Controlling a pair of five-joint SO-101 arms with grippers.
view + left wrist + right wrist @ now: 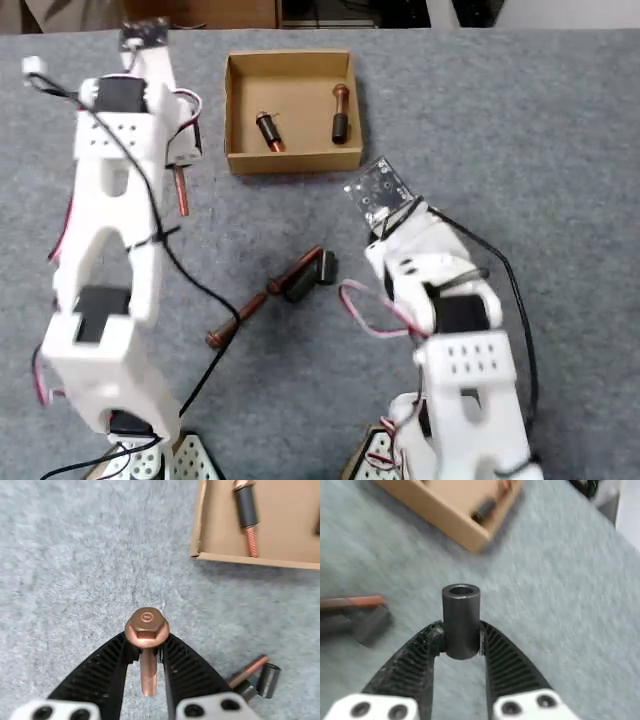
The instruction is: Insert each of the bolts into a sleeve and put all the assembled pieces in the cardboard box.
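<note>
The left gripper (147, 655) pinches a copper bolt (146, 625) just under its head, above the mat near the cardboard box (290, 160). The right gripper (461, 645) is clamped on a black sleeve (461, 612). Two assembled pieces (269, 131) lie in the box. Two loose bolts (235, 320) and two spare sleeves (326, 266) lie between the arms.

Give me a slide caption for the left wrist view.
Left hand grips a copper hex-head bolt above the grey carpeted table, near the brown cardboard box.
</note>
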